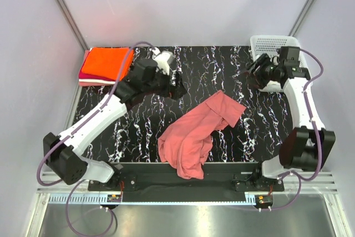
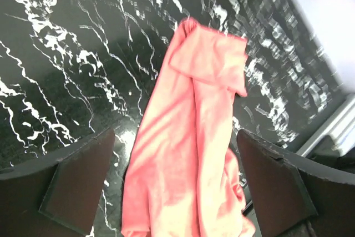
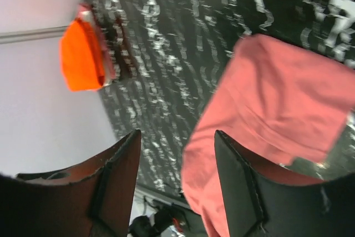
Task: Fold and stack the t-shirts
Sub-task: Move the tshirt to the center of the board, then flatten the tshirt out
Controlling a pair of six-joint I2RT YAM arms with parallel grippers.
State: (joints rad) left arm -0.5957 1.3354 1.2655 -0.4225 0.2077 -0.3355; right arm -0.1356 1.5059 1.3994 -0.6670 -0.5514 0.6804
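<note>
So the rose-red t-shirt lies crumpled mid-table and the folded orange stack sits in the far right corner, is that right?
Not quite: the top external view shows the folded orange stack in the far left corner; the rose-red t-shirt does lie crumpled mid-table.

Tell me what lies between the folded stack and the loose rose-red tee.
Only bare marbled tabletop, in the top view; the open left tool hangs above that stretch between folded stack and rose-red tee.
</note>
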